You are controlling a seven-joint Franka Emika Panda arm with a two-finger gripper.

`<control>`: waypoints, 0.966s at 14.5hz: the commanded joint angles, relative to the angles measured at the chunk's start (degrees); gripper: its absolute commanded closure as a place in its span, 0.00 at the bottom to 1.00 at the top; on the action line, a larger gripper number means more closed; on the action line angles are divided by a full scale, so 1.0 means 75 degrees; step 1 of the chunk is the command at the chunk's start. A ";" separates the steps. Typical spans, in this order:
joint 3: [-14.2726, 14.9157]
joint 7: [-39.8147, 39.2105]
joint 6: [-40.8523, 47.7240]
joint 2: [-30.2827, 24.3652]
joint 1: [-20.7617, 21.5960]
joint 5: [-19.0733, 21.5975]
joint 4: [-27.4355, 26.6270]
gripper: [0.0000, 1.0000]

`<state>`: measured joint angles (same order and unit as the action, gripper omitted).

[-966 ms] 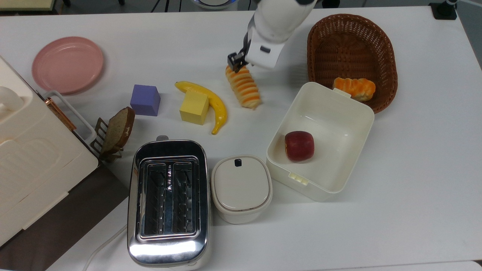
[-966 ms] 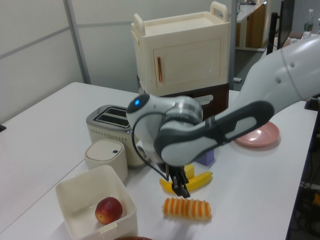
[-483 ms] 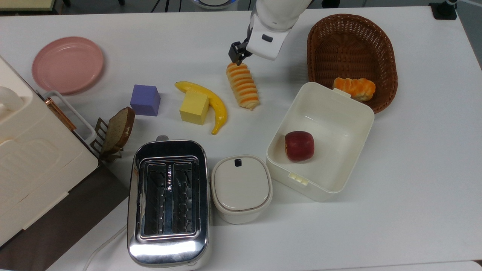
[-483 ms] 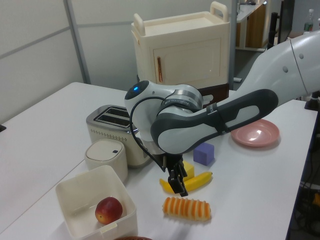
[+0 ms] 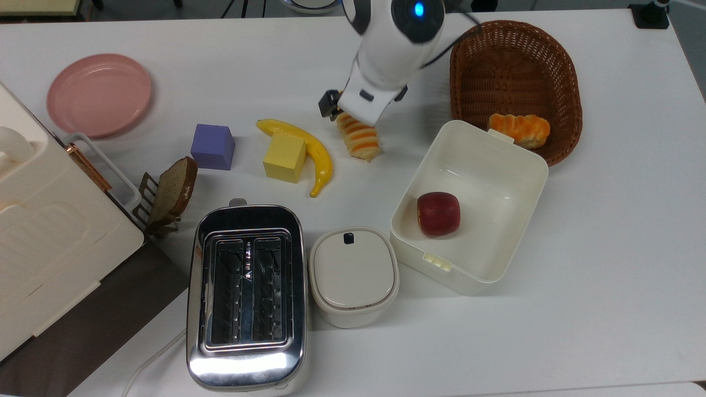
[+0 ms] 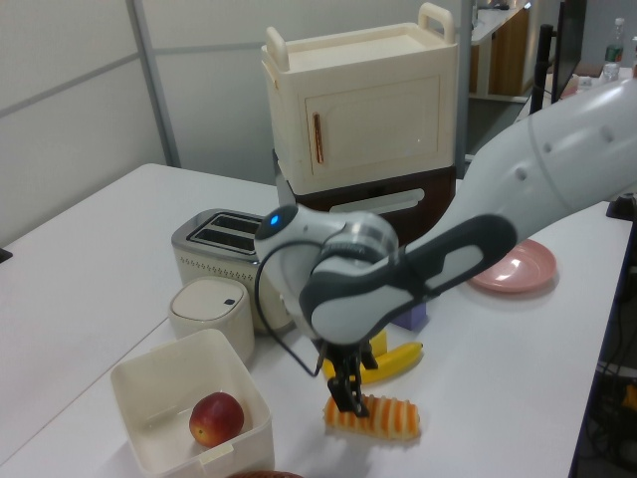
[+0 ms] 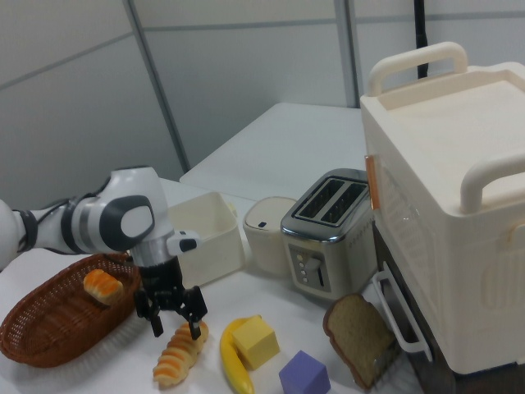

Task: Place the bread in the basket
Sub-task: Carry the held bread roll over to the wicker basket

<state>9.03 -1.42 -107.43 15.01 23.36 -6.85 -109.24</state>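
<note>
right now the gripper point(image 7: 173, 318) is hanging with its fingers spread wide, straddling the upper end of the bread point(image 7: 178, 356) without clamping it, while the bread is lying on the white table point(image 5: 606, 275) with its far end under the arm in the top view. beside it, on the top view's left, the banana point(image 5: 309, 149) is curving around a yellow block point(image 5: 284, 157), and on the top view's right the basket point(image 5: 513, 66) is sitting well apart from the bread, holding an orange twisted bun point(image 5: 518, 129) and touching the white box point(image 5: 496, 165) with the apple point(image 5: 438, 214) inside.
</note>
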 commanded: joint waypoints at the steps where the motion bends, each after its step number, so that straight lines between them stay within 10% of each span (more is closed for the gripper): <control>1: -0.0009 0.0691 -0.0428 0.0365 0.0201 0.0175 -0.0036 0.00; 4: -0.0009 0.0822 -0.0569 0.0681 0.0249 0.0187 -0.0013 0.00; 8: -0.0009 0.0858 -0.0618 0.0660 0.0225 0.0152 0.0011 0.93; 14: -0.0149 0.1195 0.1197 -0.0009 0.0400 0.1042 0.1544 0.90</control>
<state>8.69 4.23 -102.75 16.01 24.89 -1.77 -102.50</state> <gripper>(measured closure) 0.855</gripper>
